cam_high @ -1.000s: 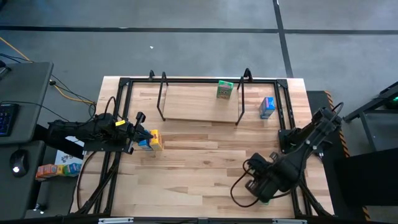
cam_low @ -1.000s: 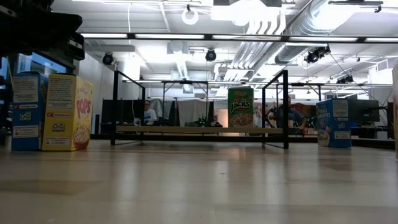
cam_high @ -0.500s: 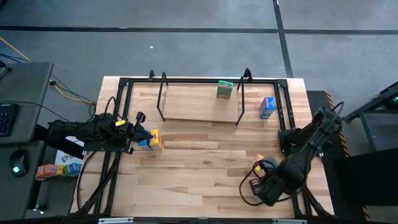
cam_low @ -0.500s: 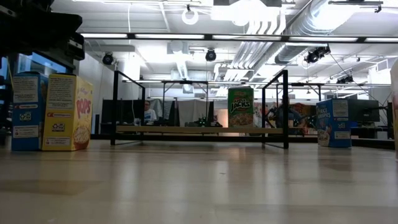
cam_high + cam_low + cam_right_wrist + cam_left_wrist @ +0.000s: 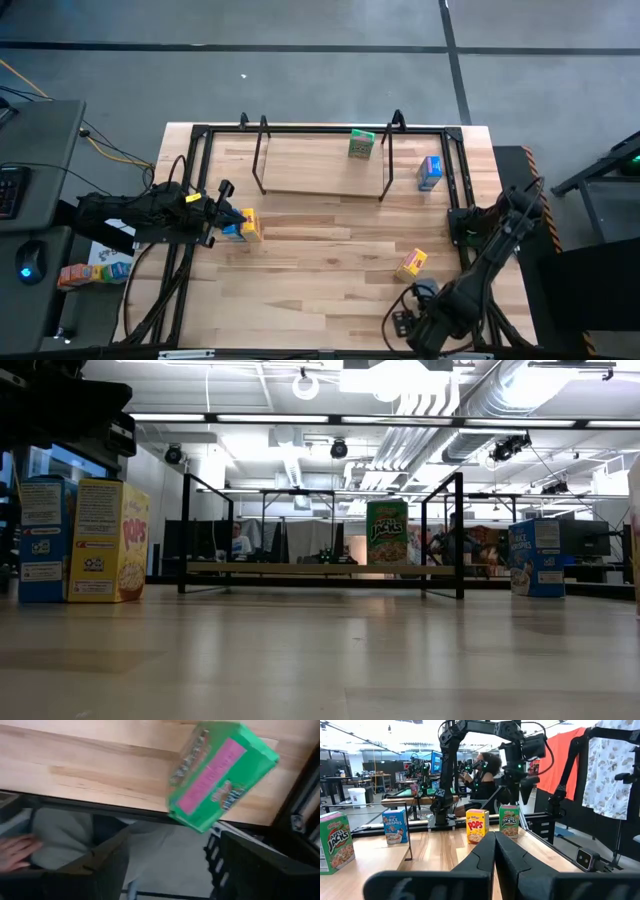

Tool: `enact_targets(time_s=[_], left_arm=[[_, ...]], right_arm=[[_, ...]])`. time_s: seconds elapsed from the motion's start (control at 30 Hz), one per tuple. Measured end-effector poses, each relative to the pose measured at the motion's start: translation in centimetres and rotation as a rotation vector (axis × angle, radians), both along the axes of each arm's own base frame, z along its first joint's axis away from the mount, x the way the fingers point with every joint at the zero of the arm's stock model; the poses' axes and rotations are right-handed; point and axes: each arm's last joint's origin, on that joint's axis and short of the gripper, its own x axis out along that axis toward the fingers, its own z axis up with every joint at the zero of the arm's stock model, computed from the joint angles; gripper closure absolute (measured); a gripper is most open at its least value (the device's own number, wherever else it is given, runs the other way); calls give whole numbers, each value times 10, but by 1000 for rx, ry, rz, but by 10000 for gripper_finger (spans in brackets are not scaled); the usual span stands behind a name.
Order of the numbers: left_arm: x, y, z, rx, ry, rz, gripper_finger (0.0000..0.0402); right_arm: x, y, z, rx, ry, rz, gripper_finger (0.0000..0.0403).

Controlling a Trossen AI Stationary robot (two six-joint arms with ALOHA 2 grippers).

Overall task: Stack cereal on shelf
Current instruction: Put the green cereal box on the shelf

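My left gripper [image 5: 218,214] [image 5: 495,837] is shut and empty, just above a blue box [image 5: 232,232] and a yellow box [image 5: 251,225] that stand side by side at the table's left. My right gripper [image 5: 408,325] [image 5: 172,840] is open over the near right corner, with a green box [image 5: 220,775] [image 5: 509,821] standing on the table below it, untouched. A yellow box [image 5: 410,264] stands on the table near it. The shelf [image 5: 320,180] stands at the far side with a green box [image 5: 361,143] on its board. A blue box [image 5: 429,172] stands to its right.
A black frame [image 5: 190,180] edges the table. A person [image 5: 487,775] sits beyond the table's right side, and a hand [image 5: 15,851] shows below the near edge. Bare wood lies in the table's middle [image 5: 320,250].
My right gripper has drawn back toward the table's near edge, uncovering the yellow box near the right side. The left arm and the other boxes have kept still.
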Motion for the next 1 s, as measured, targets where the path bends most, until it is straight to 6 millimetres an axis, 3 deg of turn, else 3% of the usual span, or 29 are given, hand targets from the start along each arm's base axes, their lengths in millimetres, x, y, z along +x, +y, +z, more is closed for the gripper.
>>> enact_targets(time_s=[0.47,0.6,1.0], left_arm=[[0,0,0,0,0,0,401],[0,0,0,0,1,0,401],[0,0,0,0,1,0,401]], right_arm=[[-1,-3,-12,-127,38,-7,119],[-5,-5,-14,-142,119,-18,119],[3,4,-43,-241,163,-8,119]])
